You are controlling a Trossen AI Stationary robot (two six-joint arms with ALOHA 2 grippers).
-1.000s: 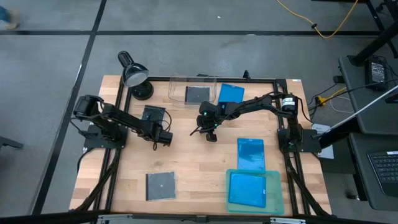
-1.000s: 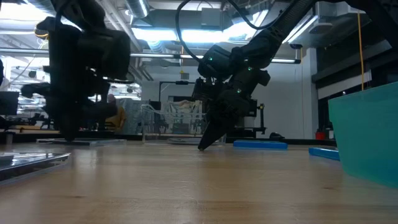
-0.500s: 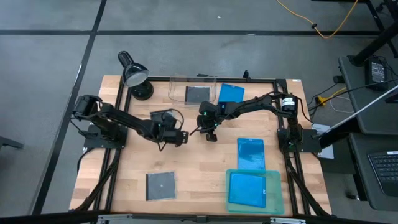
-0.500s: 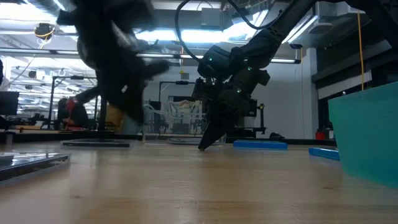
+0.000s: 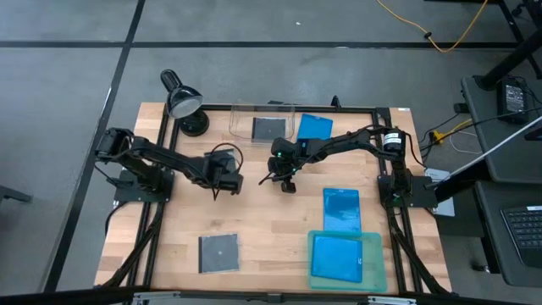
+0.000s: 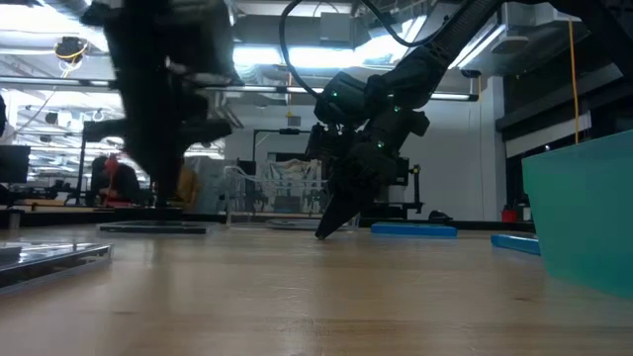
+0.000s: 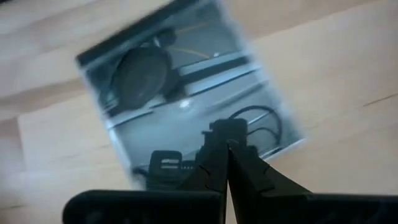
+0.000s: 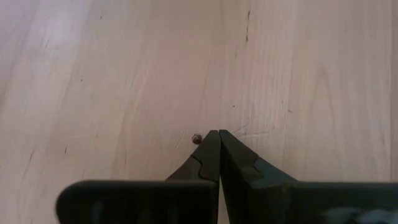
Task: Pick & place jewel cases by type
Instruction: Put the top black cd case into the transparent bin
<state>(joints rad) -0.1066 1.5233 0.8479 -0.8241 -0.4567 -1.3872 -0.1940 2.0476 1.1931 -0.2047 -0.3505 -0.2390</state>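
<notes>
A square clear jewel case lies flat on the wood left of the table's middle. My left gripper is shut, points steeply down and stands over its near part. My right gripper is shut near the table's middle, slanting down with its tips at the bare wood. A grey case lies at the near left. Another grey case lies in the clear bin. Blue cases lie at the far middle, at the right and in the teal tray. My left gripper has its shut fingertips over the clear case's lid, coming from above; I cannot tell whether they touch it. The case lies flat on the table. My right gripper appears to rest its shut fingertips on bare wood, slanting down toward the table's left.
A black desk lamp stands at the far left corner. The clear bin stands at the far edge and the teal tray at the near right. Bare wood lies between the two arms and along the near middle.
My left gripper swept toward the table's right, then drew back a little to the left and rose, staying shut. The clear case under it slid a short way toward the right and now lies still and flat.
</notes>
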